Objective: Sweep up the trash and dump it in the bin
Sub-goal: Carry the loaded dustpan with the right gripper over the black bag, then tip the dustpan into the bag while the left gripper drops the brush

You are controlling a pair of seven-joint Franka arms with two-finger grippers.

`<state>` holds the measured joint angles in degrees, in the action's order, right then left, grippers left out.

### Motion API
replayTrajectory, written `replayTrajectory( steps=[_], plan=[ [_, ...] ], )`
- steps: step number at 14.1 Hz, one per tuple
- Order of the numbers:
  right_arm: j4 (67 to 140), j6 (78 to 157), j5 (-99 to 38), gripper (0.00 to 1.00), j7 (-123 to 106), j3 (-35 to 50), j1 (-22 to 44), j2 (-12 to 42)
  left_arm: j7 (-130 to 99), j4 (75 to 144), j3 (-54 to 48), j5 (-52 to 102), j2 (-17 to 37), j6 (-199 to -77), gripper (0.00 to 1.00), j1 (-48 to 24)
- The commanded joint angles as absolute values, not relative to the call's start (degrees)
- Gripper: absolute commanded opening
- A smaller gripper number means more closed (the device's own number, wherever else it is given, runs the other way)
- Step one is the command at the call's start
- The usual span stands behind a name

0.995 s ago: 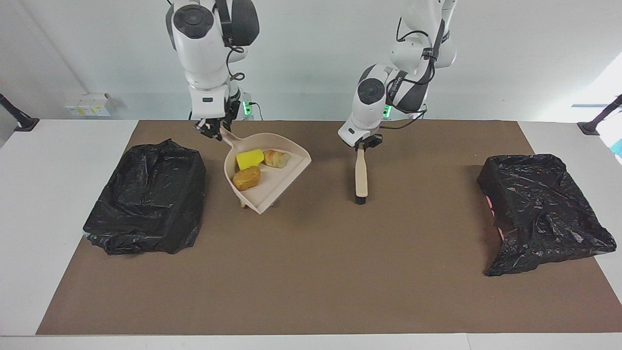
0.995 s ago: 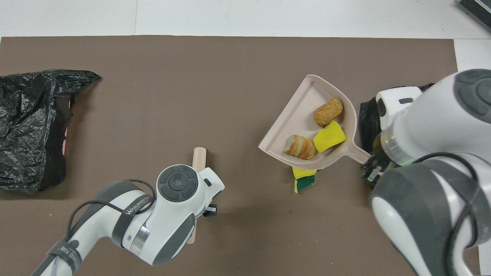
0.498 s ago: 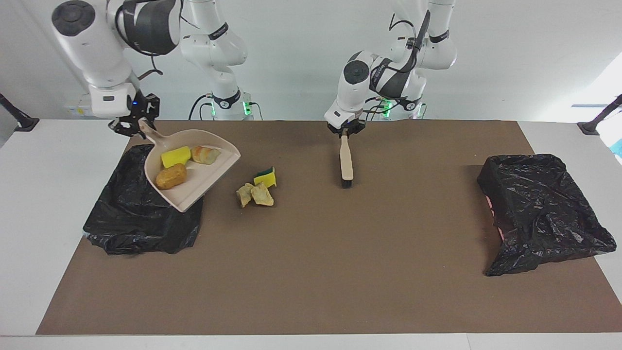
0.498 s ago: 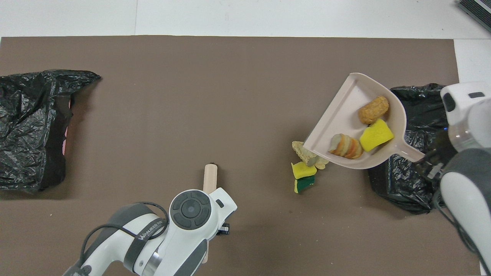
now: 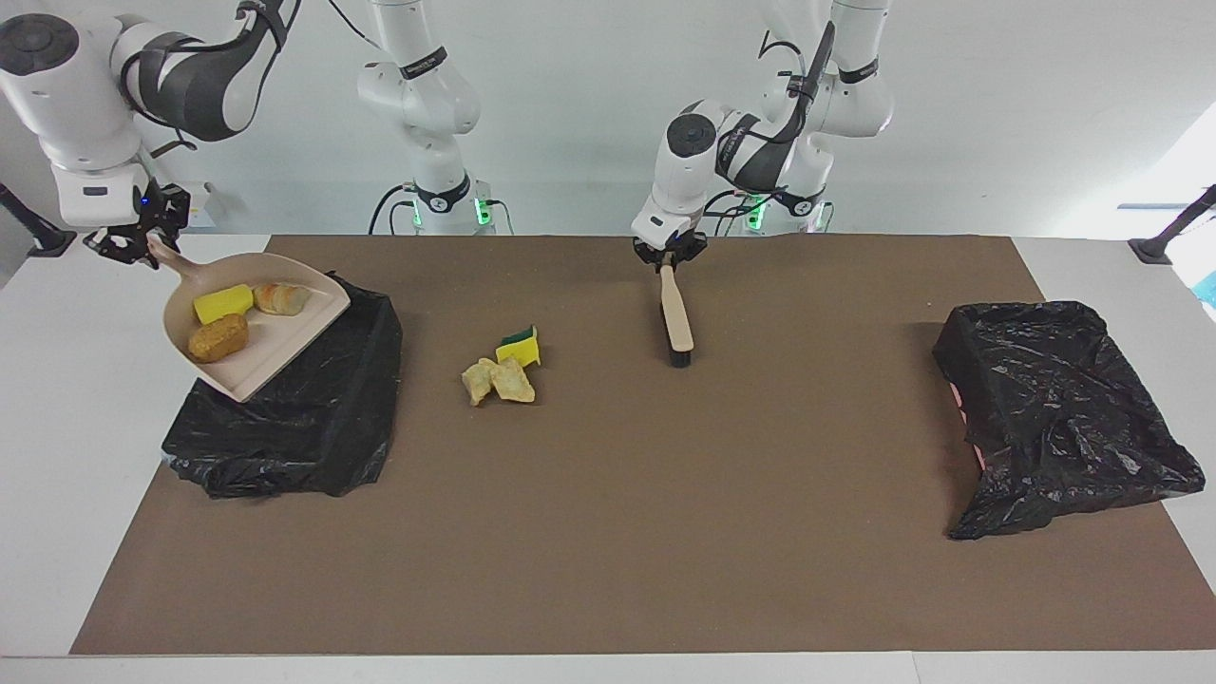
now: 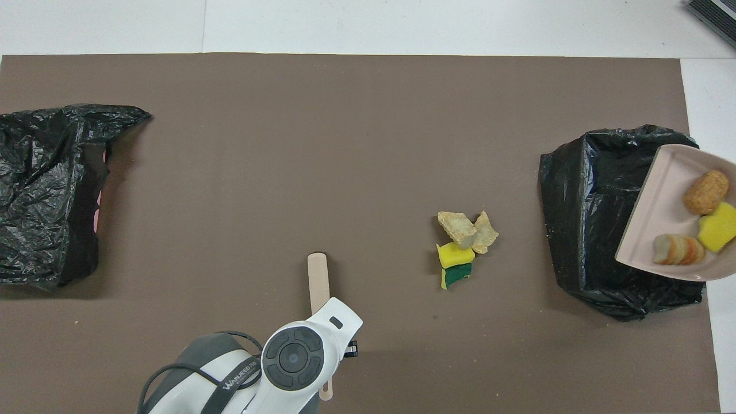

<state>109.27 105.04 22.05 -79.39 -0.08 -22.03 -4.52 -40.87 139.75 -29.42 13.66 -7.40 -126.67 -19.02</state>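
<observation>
Dustpan (image 5: 255, 328) is held raised over the black-bagged bin (image 5: 294, 418) at the right arm's end of the table, handle clamped in the right gripper (image 5: 128, 245) at the pan's 10 o'clock in the facing view. Three scraps are carried in the pan: yellow sponge piece (image 5: 222, 303), orange-brown lump (image 5: 218, 338), striped beige chunk (image 5: 281, 298). In the overhead view the pan (image 6: 661, 213) is seen over the bin's edge toward the right arm's end, at its 3 o'clock.

Remaining trash is left on the brown mat (image 5: 608, 532) between bin and brush: two pale foam chunks (image 5: 499, 382) touching each other, with a green-backed yellow sponge (image 5: 520, 348) just beside them, nearer the robots. In the overhead view that sponge (image 6: 455, 265) sits at 6 o'clock of the chunks (image 6: 467, 229).

Brush (image 5: 675, 323) is gripped by its handle end in the left gripper (image 5: 668, 258), fingers closed on it, bristles down at the mat at 6 o'clock in the facing view.

A second black-bagged bin (image 5: 1054, 418) is sat at the left arm's end of the table, well apart.
</observation>
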Motion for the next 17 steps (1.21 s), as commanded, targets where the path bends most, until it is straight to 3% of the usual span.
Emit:
replayTrajectory(
  steps=[1, 4, 11, 17],
  plan=[
    [110.6, 107.8, 28.9, 0.00, -80.9, 1.0, -20.5, -4.8, -41.0, 138.3, -28.8, 14.5, -7.2, -126.3, 1.00, -16.7],
    [111.5, 109.7, 35.6, 0.00, -81.2, 1.1, -18.4, -5.0, -40.0, 135.5, -28.7, 13.6, -6.0, -126.6, 1.00, -10.8],
    [115.6, 111.5, 47.5, 0.00, -81.1, 1.2, -13.0, -6.6, -29.4, 121.1, -28.8, 3.1, 4.4, -125.2, 1.00, 1.7],
    [116.1, 112.6, 53.1, 0.00, -81.3, 1.2, -10.2, -6.9, -11.4, 112.3, -28.7, 1.5, 6.4, -116.7, 1.00, 12.6]
  ],
)
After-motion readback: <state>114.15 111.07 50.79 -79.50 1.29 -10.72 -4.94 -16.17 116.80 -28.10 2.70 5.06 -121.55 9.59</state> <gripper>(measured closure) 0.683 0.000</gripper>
